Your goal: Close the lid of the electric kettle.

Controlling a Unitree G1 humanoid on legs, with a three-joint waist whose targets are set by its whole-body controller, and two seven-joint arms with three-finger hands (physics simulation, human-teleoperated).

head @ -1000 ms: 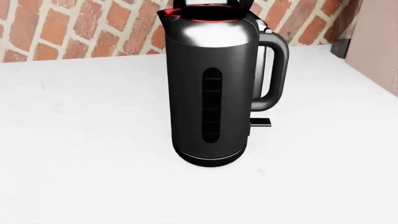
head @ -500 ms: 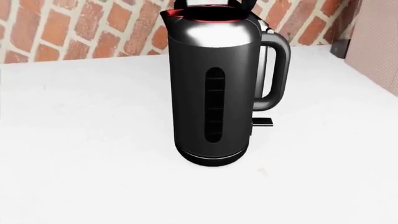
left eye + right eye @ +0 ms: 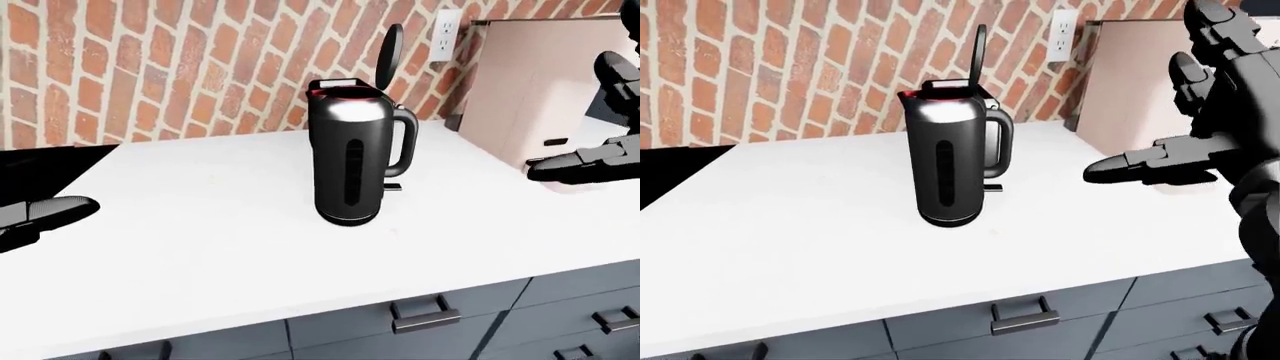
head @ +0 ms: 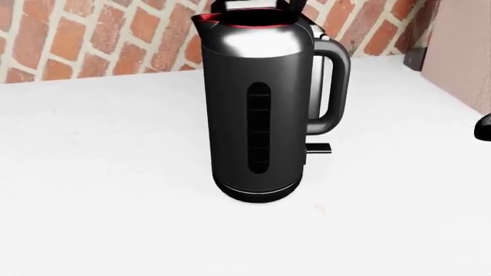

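The black and steel electric kettle (image 3: 350, 161) stands upright on the white counter (image 3: 200, 232), handle to the right. Its lid (image 3: 391, 54) is hinged open and stands almost vertical above the red-rimmed mouth. The head view shows the kettle body (image 4: 257, 109) close up. My right hand (image 3: 1150, 105) is open and empty, raised to the right of the kettle and apart from it, one finger (image 3: 1130, 161) pointing left toward it. My left hand (image 3: 40, 214) is low at the left edge, open and empty, far from the kettle.
A brick wall (image 3: 150, 67) with a wall socket (image 3: 447, 34) runs behind the counter. A beige box (image 3: 530, 82) stands at the right. A black surface (image 3: 40, 169) lies at the left. Grey drawers with handles (image 3: 425, 315) are below.
The head view has shifted slightly, so the kettle sits a little further left. A dark tip of my right hand has come in at the right edge.
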